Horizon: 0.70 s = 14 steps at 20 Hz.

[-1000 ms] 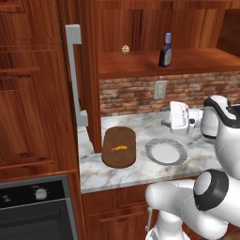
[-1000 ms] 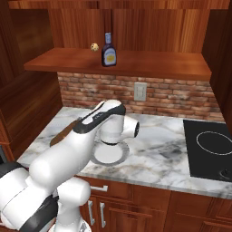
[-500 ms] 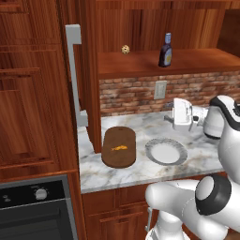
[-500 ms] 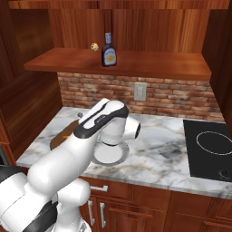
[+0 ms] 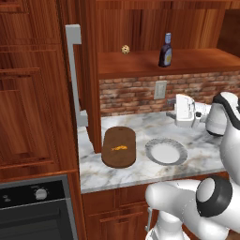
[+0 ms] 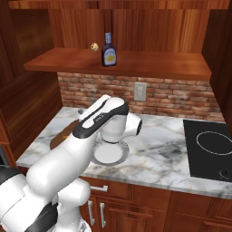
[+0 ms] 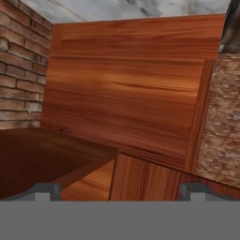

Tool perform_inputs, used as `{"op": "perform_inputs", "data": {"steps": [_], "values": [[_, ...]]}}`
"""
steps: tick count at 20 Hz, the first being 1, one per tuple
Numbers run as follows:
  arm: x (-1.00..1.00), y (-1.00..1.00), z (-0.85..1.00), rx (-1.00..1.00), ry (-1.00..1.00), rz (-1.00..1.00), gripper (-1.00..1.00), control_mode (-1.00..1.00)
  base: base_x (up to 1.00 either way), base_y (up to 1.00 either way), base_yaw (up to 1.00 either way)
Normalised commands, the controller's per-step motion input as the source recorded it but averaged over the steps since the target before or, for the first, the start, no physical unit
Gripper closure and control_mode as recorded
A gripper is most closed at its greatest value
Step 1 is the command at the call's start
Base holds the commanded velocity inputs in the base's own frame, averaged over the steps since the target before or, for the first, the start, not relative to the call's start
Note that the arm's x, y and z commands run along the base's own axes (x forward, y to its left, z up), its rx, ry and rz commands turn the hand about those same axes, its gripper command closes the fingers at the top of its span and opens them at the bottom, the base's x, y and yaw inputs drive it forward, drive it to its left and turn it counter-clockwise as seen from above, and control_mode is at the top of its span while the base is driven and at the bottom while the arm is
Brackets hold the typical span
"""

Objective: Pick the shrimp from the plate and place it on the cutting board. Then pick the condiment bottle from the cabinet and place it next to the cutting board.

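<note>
Step in hand: first half judged done, tiny curved orange shrimp (image 5: 118, 148) lying on the dark brown wooden oblong cutting board (image 5: 119, 146); second half begun, reach for the bottle.
Pincer: white two-finger pincer (image 5: 177, 110) seen in the left base view, held above the marble table (image 5: 140, 171) near the brick wall; jaws spread wide, nothing between the dark fingertips (image 7: 46, 190) in the hand view.
Plate: round shallow plate with grey patterned rim and white centre (image 5: 166, 152), bare, just beside the board on the table.
Bottle: small dark purplish-brown condiment bottle with pale cap and light label (image 5: 165, 50), upright on the shelf of the reddish-brown wooden cabinet (image 5: 187, 61), well above the pincer.
Next move, as a judgement: lift and turn the hand toward the shelf niche, line the open jaws around the bottle's body, close, then carry down to bare marble next to the board.
Hand view: wood-grain panel and brick ahead, bottle not yet in line.
Nearby: small round beige speckled ball (image 5: 125, 48) on the same shelf, apart from the bottle; white wall socket (image 5: 160, 89); grey vertical handle (image 5: 73, 70) on the tall doors; black cooktop (image 6: 210, 149).
In the way: shelf front edge between pincer and bottle; upright bottle likely to tip if nudged at the neck.
</note>
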Motion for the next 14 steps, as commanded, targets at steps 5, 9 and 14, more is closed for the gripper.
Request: {"op": "perform_inputs", "data": {"steps": [5,9,14], "values": [[-0.07,-0.02,0.22,0.0,0.0,0.0,-1.0,-1.0,0.0,0.0,0.0],[-0.06,-0.03,0.28,0.01,0.0,0.0,-1.0,-1.0,0.0,0.0,0.0],[-0.07,-0.03,0.33,0.04,0.0,0.0,-1.0,-1.0,0.0,0.0,0.0]]}}
